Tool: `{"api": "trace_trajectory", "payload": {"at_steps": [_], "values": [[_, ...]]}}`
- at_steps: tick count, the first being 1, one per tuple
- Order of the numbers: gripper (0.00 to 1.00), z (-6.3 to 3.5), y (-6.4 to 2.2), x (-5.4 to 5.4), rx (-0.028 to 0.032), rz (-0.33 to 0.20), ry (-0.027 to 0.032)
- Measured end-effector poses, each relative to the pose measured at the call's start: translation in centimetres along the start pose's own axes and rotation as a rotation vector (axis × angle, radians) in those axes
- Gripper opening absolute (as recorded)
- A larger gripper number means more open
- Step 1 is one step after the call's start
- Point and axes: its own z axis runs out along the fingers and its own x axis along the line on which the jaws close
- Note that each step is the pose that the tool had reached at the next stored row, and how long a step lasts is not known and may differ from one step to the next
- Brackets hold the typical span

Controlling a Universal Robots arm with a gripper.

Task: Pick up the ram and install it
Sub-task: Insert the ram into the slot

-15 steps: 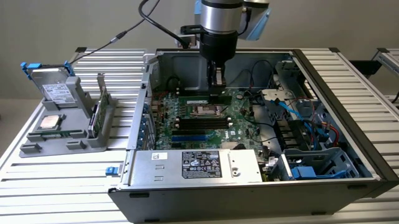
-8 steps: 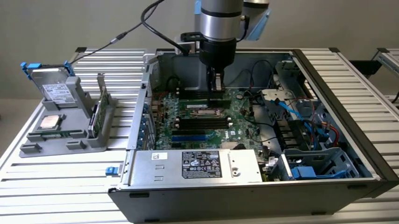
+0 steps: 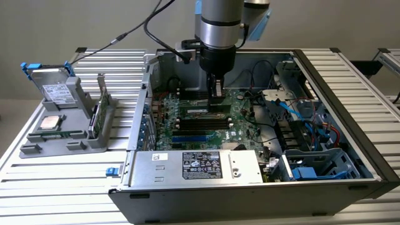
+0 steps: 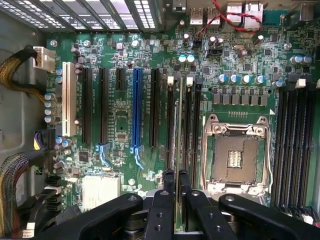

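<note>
Holding ram (image 4: pixel 178 135) in gripper (image 4: pixel 176 182) over black slots (image 4: pixel 197 120), CPU socket (image 4: pixel 235 155) beside

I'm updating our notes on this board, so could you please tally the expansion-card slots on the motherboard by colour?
White slot: 1
Blue slot: 1
Black slots: 4 (three long, one short)
Total: 6
</note>
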Motion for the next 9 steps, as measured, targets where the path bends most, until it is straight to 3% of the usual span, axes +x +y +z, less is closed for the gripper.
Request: {"api": "trace_trajectory", "payload": {"at_steps": [4, 9], "values": [[0.14, 0.75, 0.0, 0.1, -0.0055, -0.007, -0.0001], [0.14, 1.59, -0.06, 0.4, -0.0203, -0.017, -0.0004]]}}
